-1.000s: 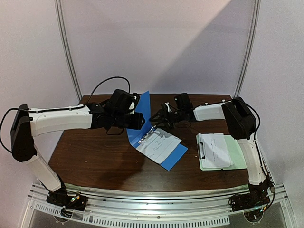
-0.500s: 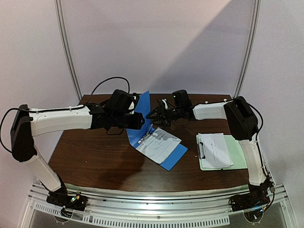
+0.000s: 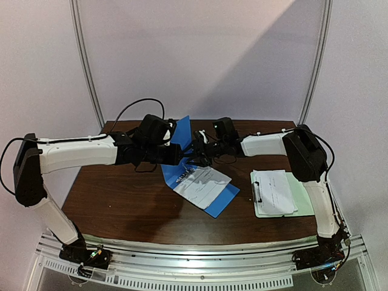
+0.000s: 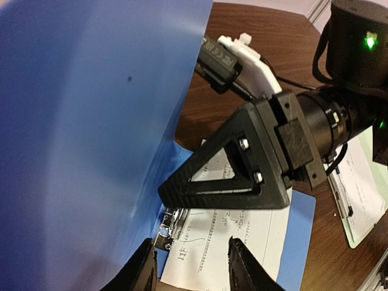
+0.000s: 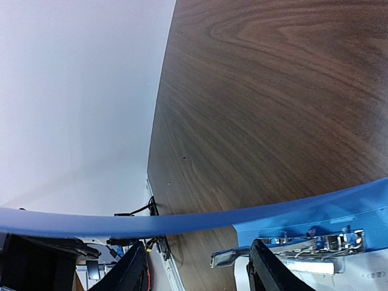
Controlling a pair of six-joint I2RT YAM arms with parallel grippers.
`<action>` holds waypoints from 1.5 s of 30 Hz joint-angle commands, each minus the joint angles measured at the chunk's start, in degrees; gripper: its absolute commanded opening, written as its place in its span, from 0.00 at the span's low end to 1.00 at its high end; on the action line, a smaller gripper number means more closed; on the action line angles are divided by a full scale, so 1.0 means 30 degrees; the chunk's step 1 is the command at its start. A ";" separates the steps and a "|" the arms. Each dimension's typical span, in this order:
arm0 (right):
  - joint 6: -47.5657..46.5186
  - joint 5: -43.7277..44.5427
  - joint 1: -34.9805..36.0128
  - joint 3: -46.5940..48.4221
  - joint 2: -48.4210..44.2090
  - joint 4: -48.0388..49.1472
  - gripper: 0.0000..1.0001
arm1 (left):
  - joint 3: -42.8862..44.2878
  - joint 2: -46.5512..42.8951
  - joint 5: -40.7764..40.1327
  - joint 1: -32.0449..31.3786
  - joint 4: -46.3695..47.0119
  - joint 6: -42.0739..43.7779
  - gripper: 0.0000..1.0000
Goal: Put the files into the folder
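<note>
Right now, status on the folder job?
Left end effector open, beside raised folder cover. Right end effector open at cover edge, no grip. One file lying in folder, second file on green clipboard. Nothing in the way seen.

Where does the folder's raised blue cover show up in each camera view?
Top external: the cover stands upright just left of centre.
Left wrist: the cover fills the left half.
Right wrist: the cover is a curved blue band, edge-on, across the lower part.
Shared landmark: the metal clip at its hinge, visible in all three.
</note>
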 commanded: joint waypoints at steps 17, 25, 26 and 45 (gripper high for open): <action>-0.1475 0.0835 0.0593 0.0350 0.0511 -0.1291 0.52 | -0.0854 -0.0923 0.0325 0.1014 0.0017 -0.0121 0.40; -0.2082 0.0625 0.0584 0.0347 0.1240 -0.1415 0.48 | -0.1033 -0.0751 0.0792 0.1477 0.0099 -0.0097 0.39; -0.2070 0.0613 0.0578 0.0347 0.1310 -0.1362 0.47 | -0.1060 -0.0686 0.0859 0.1503 0.0123 -0.0105 0.39; -0.3141 0.1137 0.0597 0.0234 0.0504 -0.2762 0.39 | -0.0041 0.1013 0.0037 0.1566 -0.1719 -0.1383 0.42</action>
